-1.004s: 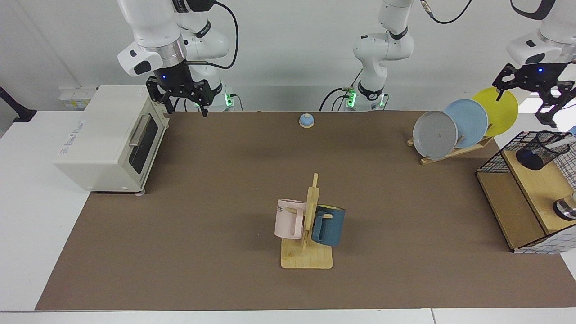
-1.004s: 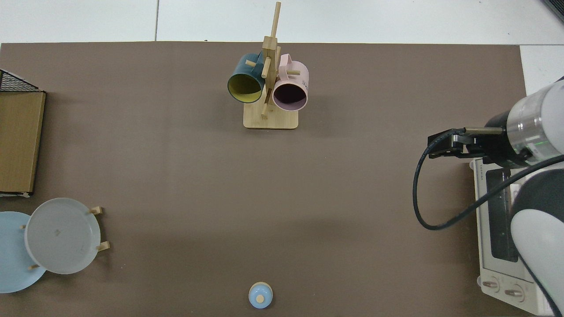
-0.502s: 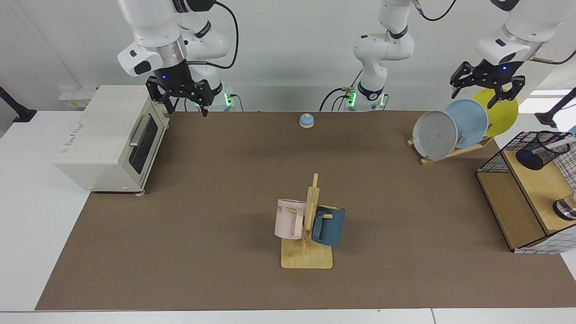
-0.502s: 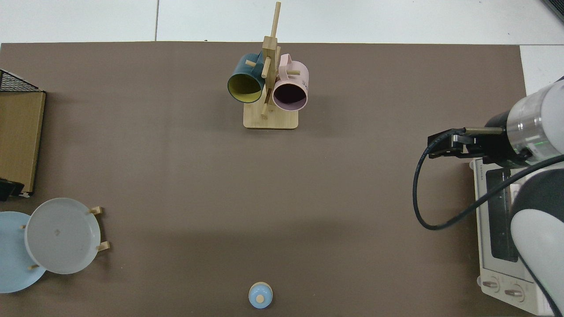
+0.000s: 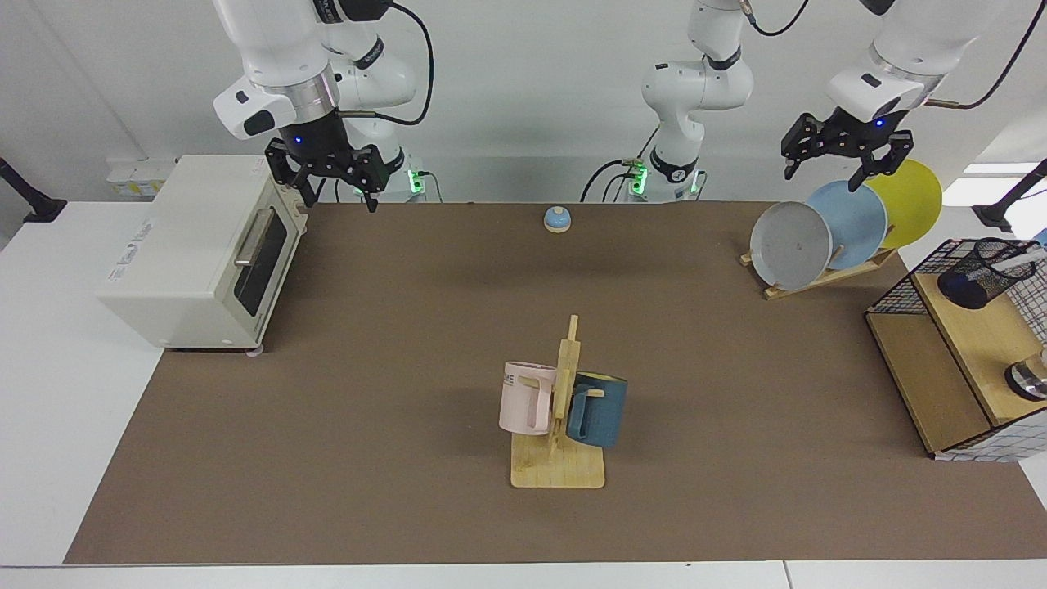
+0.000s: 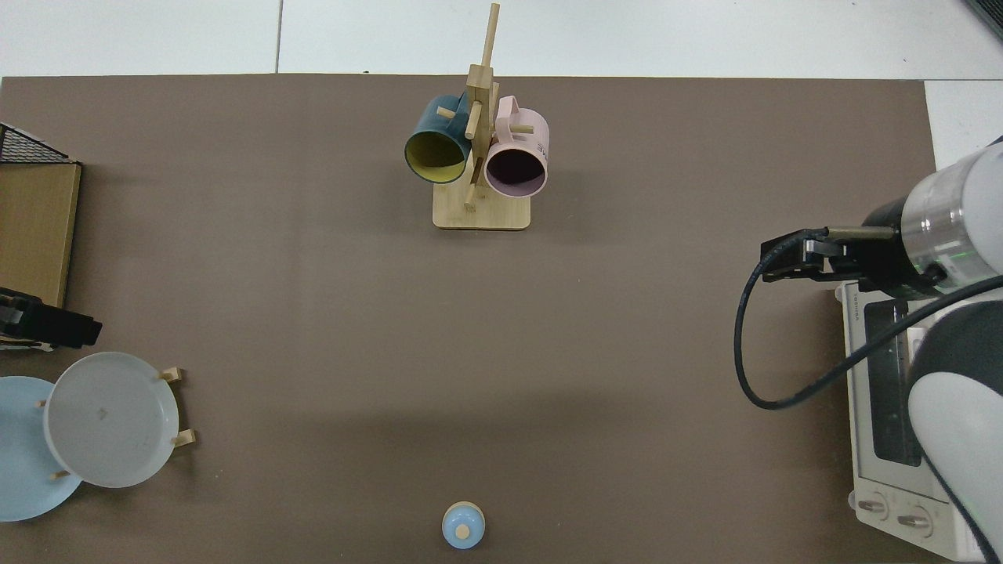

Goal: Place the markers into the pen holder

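The pen holder (image 5: 981, 274), a black mesh cup, stands on the wooden shelf at the far right of the facing view. A marker's white barrel (image 5: 1027, 255) leans out of its rim. My left gripper (image 5: 834, 168) hangs open and empty above the plate rack, well away from the holder. In the top view the left gripper (image 6: 47, 327) just shows at the left edge. My right gripper (image 5: 339, 196) waits open and empty beside the toaster oven; the right gripper (image 6: 791, 258) also shows in the top view at the right. The pen holder is outside the top view.
A wire-grid and wood shelf (image 5: 941, 368) stands at the right edge. A rack with grey, blue and yellow plates (image 5: 842, 229) is behind it. A mug tree (image 5: 560, 409) holds a pink and a blue mug. A toaster oven (image 5: 204, 245) and a small blue bell (image 5: 557, 219) stand farther back.
My left gripper has swung away from over the shelf and pen holder, to above the plate rack. The right arm has not moved.
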`<state>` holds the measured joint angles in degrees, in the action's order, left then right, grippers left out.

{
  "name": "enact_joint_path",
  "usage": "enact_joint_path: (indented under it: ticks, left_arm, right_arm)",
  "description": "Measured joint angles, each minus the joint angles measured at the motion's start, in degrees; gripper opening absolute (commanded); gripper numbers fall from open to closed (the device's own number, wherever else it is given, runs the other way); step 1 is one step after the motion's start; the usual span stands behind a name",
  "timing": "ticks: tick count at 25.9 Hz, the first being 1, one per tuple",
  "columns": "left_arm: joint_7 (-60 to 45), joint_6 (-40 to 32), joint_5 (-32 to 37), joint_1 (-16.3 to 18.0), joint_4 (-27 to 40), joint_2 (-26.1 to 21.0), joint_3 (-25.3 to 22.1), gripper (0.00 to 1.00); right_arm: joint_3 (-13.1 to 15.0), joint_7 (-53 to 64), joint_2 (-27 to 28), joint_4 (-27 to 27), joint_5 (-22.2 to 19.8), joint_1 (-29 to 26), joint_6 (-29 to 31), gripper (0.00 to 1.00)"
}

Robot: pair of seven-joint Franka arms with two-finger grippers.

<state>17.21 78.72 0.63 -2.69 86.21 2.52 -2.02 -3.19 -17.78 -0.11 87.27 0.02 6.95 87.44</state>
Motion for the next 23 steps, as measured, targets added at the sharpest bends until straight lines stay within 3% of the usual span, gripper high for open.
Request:
enact_joint_path:
  ticks: [23]
  left_arm:
    - [-5.81,4.67,-0.47,0.00,0.00,-0.20,1.96,1.00]
  right_arm:
    - [0.00,0.00,0.00,0.00,0.00,0.00,0.00,1.00]
